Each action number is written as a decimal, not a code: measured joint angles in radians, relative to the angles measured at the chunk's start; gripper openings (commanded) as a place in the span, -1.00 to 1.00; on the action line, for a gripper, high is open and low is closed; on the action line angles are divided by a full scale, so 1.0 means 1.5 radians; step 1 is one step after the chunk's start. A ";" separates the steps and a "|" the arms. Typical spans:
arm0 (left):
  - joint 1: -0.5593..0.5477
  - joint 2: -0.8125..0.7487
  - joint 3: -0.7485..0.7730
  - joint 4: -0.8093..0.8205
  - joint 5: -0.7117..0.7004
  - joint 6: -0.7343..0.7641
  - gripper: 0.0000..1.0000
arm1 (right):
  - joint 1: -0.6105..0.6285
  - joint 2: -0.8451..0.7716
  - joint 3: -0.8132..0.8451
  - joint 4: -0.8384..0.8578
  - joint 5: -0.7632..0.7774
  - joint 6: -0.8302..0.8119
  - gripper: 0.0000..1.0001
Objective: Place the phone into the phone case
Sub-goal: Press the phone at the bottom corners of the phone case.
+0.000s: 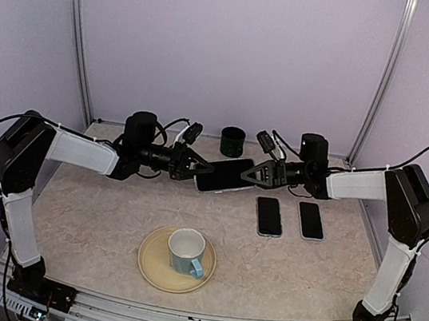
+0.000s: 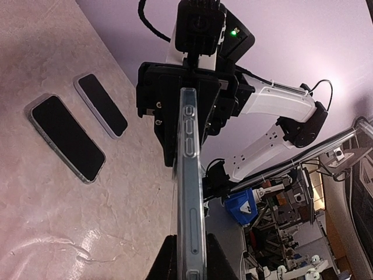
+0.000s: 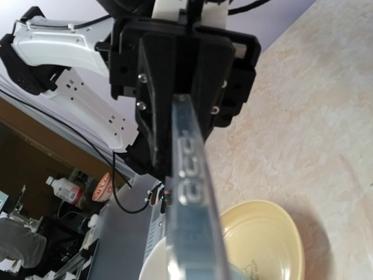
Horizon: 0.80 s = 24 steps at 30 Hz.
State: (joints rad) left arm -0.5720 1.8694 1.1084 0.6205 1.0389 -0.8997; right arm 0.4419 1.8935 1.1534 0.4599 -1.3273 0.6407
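**STATUS: PHONE AND CASE HELD ALOFT BETWEEN BOTH ARMS; SEATING NOT CONFIRMED**

The phone case (image 2: 190, 175) hangs above the table (image 1: 97, 191) at the upper centre of the top view, gripped at both ends. The left gripper (image 1: 192, 167) is clenched on its left end. The right gripper (image 1: 254, 174) is clenched on its right end. Both wrist views show the clear rim edge-on, with the button cut-outs facing the camera.

In the top view the held item has a dark face inside a pale rim. This appears to be the phone (image 1: 224, 175) lying in the case, but no view shows whether all corners are pressed home.

Judged progress: pick-up and alignment are done. What remains is the final press-in, if any corner is proud, and setting the assembly down.

Two other handsets lie flat at centre right, the near spare phone (image 1: 269, 215) and the far spare phone (image 1: 310, 220), side by side and apart from both grippers. A cup (image 1: 186, 252) stands on a plate (image 1: 151, 268) at lower centre.
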 measured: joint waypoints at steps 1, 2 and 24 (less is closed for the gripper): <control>0.000 0.000 0.000 -0.001 -0.001 0.005 -1.00 | 0.000 -0.001 0.000 -0.002 0.000 0.000 -0.96; 0.000 0.000 0.000 -0.004 -0.001 0.011 -1.00 | 0.000 -0.002 0.000 -0.004 0.001 0.000 -0.86; -0.009 -0.049 0.032 -0.246 -0.027 0.177 -1.00 | 0.000 -0.010 0.024 -0.086 -0.002 -0.110 -0.32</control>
State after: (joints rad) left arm -0.5861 1.7958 1.1564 0.2516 0.9989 -0.6342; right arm 0.4416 1.8782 1.1896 0.3305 -1.3296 0.4755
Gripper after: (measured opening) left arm 0.098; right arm 0.386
